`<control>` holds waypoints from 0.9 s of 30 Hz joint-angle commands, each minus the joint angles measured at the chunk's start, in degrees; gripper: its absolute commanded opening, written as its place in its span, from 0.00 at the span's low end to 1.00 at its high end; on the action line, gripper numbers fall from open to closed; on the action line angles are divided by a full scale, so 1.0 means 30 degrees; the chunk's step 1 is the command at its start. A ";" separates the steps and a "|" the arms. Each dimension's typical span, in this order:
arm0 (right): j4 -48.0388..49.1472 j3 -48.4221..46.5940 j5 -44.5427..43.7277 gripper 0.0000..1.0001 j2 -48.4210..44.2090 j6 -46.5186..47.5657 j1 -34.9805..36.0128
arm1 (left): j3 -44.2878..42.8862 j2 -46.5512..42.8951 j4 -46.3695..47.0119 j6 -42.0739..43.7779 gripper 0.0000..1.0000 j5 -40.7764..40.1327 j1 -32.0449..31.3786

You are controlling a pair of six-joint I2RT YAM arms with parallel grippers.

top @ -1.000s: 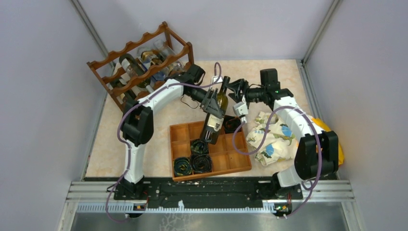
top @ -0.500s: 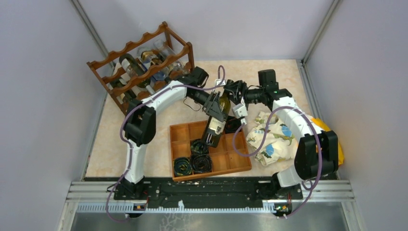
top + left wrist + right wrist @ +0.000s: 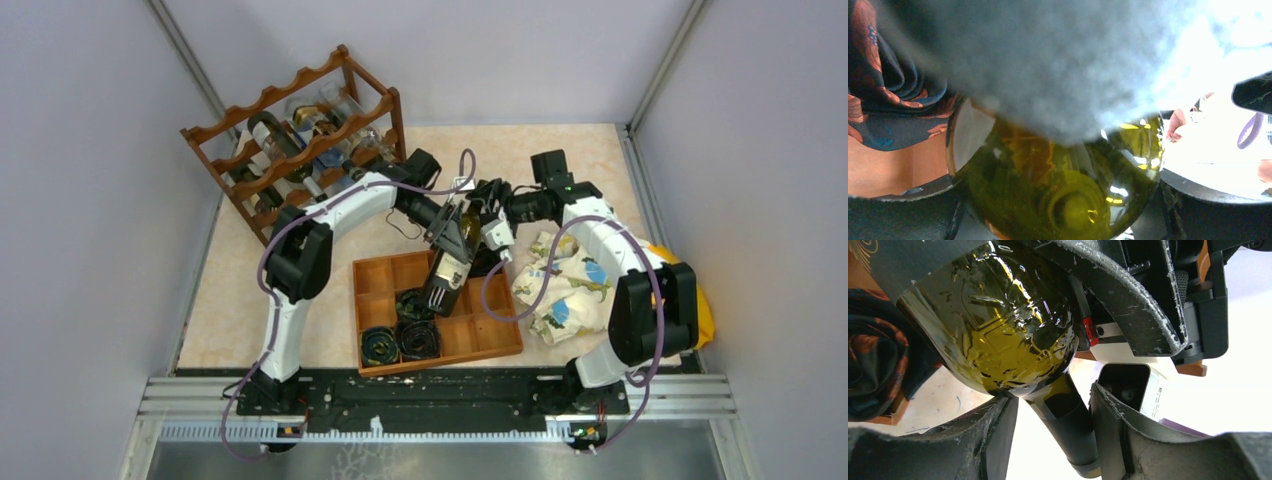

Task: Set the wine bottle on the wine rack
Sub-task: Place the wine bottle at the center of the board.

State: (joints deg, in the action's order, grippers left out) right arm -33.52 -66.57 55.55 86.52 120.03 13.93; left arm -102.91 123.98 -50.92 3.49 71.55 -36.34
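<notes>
While the wine bottle point(image 3: 446, 272) stands tilted over the far middle of the tray point(image 3: 485, 335), the left gripper point(image 3: 456, 228) is clamped around its body. The bottle's base points near, toward the tray compartments, and its neck points far. Whether the base rests on the tray cannot be told.

The right gripper point(image 3: 488, 215) sits at the neck. In the right wrist view its fingers point(image 3: 998, 435) stand apart on either side of the neck, with a gap showing on one side, so the jaws are open and not clamped. Whether the other finger touches the glass cannot be told. That view also shows a dark finger of the left gripper lying across the bottle's green shoulder.

The wine rack point(image 3: 300, 135) stands at the far left of the tabletop point(image 3: 225, 310), well apart from the held bottle. Several bottles lie across its wavy rails.

Three dark rolled cloths point(image 3: 418, 338) fill the near left compartments of the tray. A patterned cloth point(image 3: 565, 285) lies crumpled just right of the tray, under the right arm.
</notes>
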 commanded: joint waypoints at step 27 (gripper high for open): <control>-0.3496 0.2105 0.0321 0.00 -0.2440 1.0229 -0.1193 | -0.0856 -0.0382 -0.0733 0.0962 0.40 -0.2719 0.0015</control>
State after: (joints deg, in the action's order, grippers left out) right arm -40.51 -62.19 51.90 83.24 120.05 10.94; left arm -102.43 124.09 -55.27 4.36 65.25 -36.60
